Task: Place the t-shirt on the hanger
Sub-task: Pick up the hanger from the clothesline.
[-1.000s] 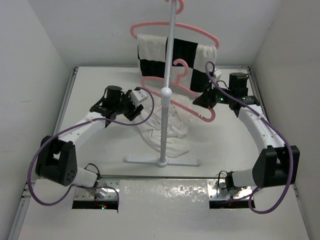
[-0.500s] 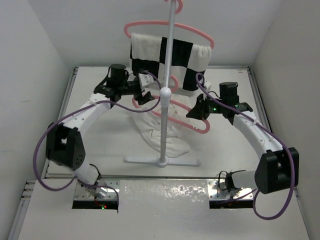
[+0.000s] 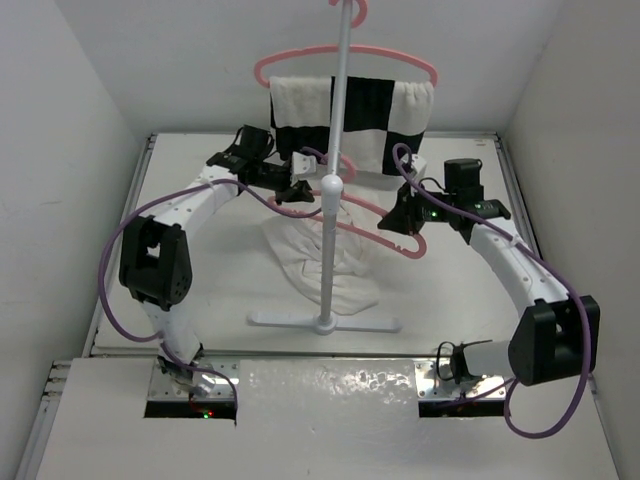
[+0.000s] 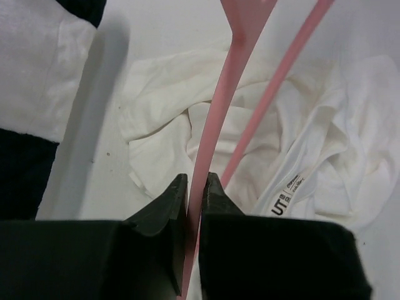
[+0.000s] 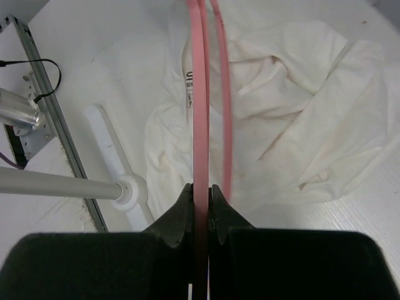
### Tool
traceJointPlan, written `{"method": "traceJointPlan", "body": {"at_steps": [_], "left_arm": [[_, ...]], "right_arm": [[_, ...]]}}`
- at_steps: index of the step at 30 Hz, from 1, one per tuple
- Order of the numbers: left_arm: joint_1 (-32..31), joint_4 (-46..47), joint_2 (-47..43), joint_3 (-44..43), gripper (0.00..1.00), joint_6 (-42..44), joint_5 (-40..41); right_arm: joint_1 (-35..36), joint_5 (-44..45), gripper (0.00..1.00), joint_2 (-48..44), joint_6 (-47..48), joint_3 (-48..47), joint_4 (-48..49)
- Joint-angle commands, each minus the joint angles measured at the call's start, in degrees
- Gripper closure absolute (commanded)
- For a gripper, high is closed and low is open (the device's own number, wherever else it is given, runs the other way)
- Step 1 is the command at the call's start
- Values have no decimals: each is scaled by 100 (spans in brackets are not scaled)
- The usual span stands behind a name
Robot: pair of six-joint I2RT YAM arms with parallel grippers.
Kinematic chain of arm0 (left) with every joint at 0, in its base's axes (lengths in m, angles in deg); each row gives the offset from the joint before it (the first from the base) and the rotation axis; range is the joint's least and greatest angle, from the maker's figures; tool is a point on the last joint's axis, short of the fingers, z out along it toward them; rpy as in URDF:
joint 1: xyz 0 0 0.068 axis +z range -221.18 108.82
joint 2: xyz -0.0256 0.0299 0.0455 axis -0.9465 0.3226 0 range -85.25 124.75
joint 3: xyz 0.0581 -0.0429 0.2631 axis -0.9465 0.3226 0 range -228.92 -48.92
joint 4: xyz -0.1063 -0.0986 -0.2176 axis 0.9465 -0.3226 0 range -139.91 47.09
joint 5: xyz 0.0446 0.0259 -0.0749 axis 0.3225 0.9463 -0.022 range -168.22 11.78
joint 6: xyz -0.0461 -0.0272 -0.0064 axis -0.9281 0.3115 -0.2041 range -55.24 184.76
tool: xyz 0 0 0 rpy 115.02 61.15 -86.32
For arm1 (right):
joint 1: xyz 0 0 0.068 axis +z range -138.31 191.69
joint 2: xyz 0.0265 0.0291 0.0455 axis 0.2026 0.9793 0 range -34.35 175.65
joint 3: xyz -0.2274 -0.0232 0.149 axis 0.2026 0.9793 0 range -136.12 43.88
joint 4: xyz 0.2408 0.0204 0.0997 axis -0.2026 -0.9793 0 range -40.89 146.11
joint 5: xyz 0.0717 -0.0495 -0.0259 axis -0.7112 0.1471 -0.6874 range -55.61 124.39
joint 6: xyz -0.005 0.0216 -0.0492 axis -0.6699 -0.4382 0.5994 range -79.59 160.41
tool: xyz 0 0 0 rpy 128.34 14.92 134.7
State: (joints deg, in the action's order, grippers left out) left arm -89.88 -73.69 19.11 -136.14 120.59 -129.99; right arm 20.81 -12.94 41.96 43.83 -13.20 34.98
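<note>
The thin pink hanger (image 3: 372,207) hangs in the air behind the stand's pole, held at both ends. My left gripper (image 3: 296,190) is shut on its left arm, and in the left wrist view the jaws (image 4: 197,181) pinch the pink bar (image 4: 234,56). My right gripper (image 3: 402,222) is shut on the right end, its jaws (image 5: 200,189) tight on the bar (image 5: 199,94). The white t-shirt (image 3: 335,262) lies crumpled on the table under the hanger, beside the pole; its neck label faces up (image 4: 282,200). Its folds also fill the right wrist view (image 5: 294,94).
A white stand (image 3: 323,322) with a tall pole (image 3: 335,130) rises mid-table. From its top hangs a second pink hanger (image 3: 345,58) carrying a black-and-white checkered cloth (image 3: 350,125), just behind my grippers. White walls enclose the table on three sides.
My left arm swung in from the left, reached the hanger's left end and shut on it. The right gripper kept its hold and shifted slightly with the hanger.
</note>
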Motion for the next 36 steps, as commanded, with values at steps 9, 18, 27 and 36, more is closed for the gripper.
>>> {"method": "traceJointPlan", "body": {"at_steps": [9, 18, 27, 36], "left_arm": [[-29, -674, 146, -629, 100, 613, -404], [-11, -657, 226, -709, 100, 700, -650], [15, -429, 269, -735, 100, 272, -799], [77, 238, 208, -656, 100, -685, -686]], "right_arm": [[212, 363, 18, 1280, 1231, -2050, -1578], [950, 1410, 1, 2395, 1881, -3167, -1403], [1003, 797, 56, 2994, 1584, -3363, -1017], [1003, 392, 100, 2451, 1109, -2450, -560]]}}
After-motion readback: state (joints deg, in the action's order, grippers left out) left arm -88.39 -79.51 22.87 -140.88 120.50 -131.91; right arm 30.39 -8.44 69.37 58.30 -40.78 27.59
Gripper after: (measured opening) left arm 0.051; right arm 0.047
